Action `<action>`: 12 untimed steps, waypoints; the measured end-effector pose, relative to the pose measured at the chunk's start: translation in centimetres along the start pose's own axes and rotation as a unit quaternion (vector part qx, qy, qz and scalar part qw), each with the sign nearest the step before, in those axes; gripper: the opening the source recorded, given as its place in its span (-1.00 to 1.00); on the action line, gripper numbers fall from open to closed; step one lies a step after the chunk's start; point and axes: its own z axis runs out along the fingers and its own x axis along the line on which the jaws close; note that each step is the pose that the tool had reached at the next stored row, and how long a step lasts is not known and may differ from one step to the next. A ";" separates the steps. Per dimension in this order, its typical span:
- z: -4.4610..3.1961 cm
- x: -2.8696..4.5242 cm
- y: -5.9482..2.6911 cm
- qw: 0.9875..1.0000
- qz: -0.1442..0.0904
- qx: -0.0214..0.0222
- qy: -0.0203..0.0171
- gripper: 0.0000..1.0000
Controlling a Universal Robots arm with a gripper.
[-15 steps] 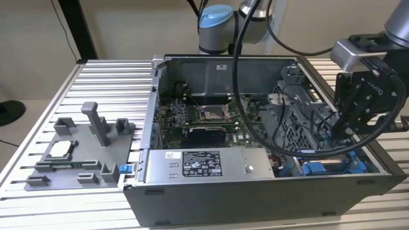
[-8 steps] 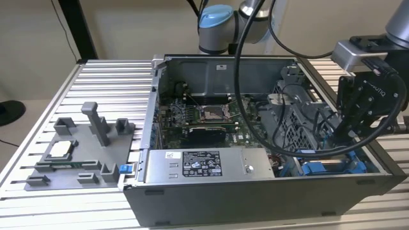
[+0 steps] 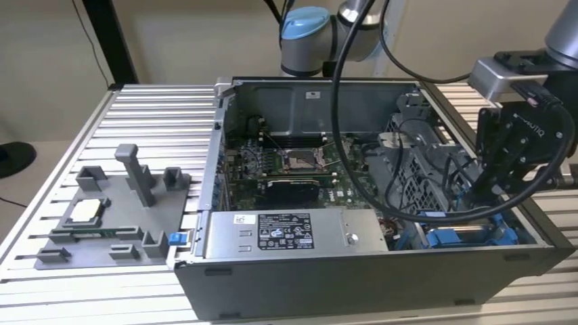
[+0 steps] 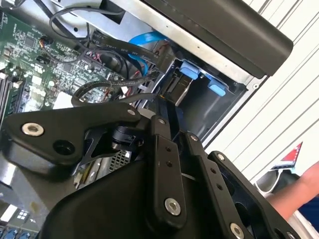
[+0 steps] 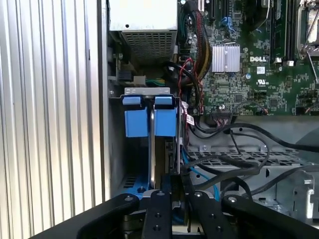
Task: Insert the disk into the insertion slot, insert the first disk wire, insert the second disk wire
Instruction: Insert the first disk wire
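Risk: loose black wires [image 5: 224, 164] just beside the hand [image 5: 173, 191] could snag or get dragged in this tight corner (little room). Hand sits low inside the case [image 3: 361, 284], pointing at the disk [image 5: 135, 124], which seems seated in the insertion slot [image 5: 147, 91] directly ahead. Pinched shut, not spread.

Light: soft, even, from above in my exterior view.
Glare: I see the ribbed table [image 4: 281, 112] bleach white in the second wrist view.
Shadow: the insertion slot [image 4: 202, 107] lies dim there.
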 end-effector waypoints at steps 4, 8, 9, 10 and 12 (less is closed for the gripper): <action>0.18 -0.03 -0.10 1.000 0.000 -0.004 0.000 -1.00; 0.46 -0.06 -0.22 1.000 0.000 -0.004 0.001 -1.00; 0.52 -0.06 -0.25 1.000 0.000 -0.004 0.001 -1.00; 0.58 -0.07 -0.29 1.000 0.000 -0.004 0.001 -1.00; 0.67 -0.07 -0.33 1.000 0.001 -0.004 0.001 -1.00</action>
